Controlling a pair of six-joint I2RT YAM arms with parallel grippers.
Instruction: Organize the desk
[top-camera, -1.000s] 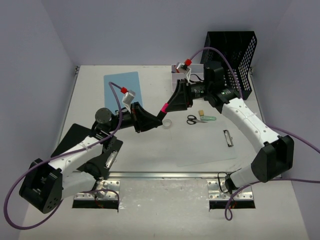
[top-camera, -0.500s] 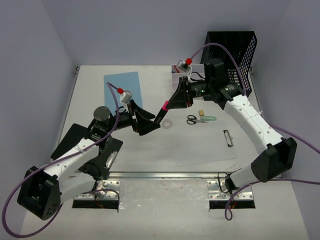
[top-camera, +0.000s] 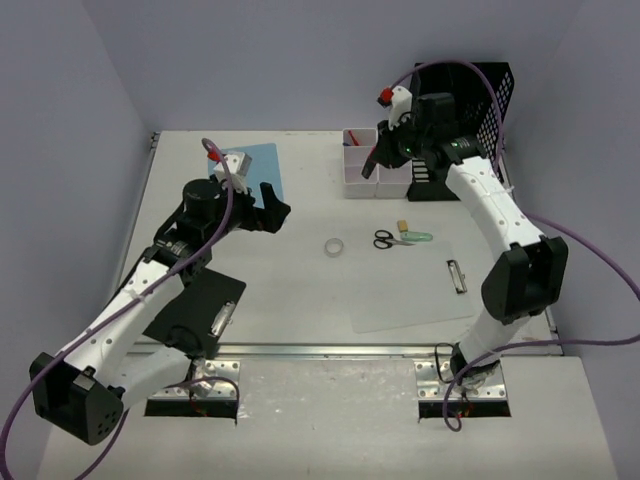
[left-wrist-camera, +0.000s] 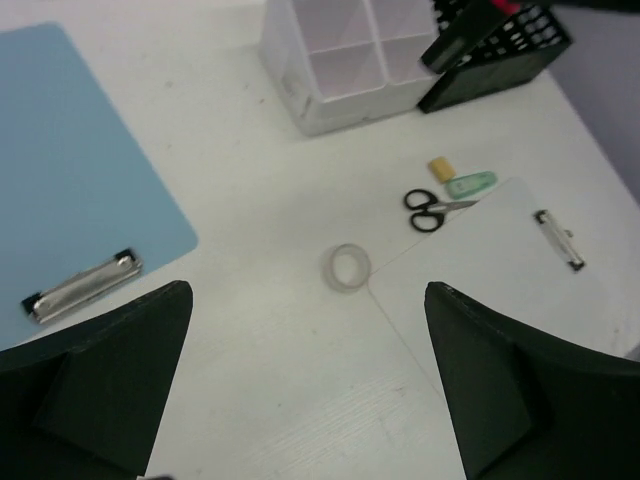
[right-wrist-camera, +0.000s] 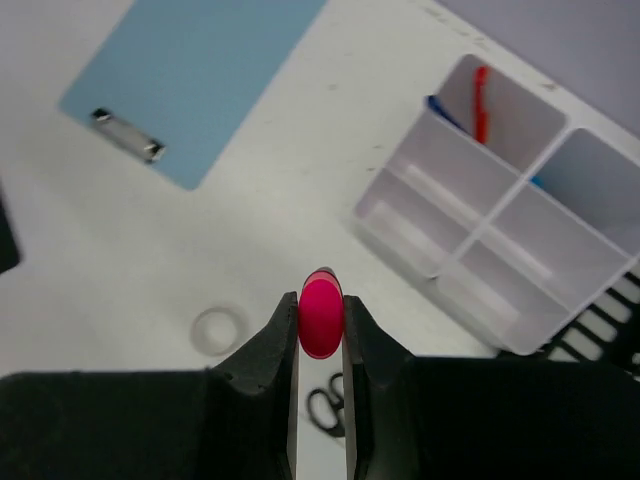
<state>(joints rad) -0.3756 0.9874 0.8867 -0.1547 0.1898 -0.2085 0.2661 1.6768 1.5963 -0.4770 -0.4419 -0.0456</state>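
Observation:
The desk is an off-white tabletop. My right gripper is shut on a pink-capped marker, seen end-on between the fingers. In the top view this gripper hovers over the white compartment bin. Farther left, my left gripper stands wide open and holds nothing, by the blue clipboard. Through its wrist camera the open gripper looks down on bare desk just short of a clear tape ring.
Scissors, a small eraser and a green item lie mid-desk beside the tape ring. A clear clipboard lies front right. A black mesh rack stands back right, and a black pad lies under the left arm.
The marker passed from my left gripper to my right. The left opened and drew back left; the right arm carried the marker back toward the bin.

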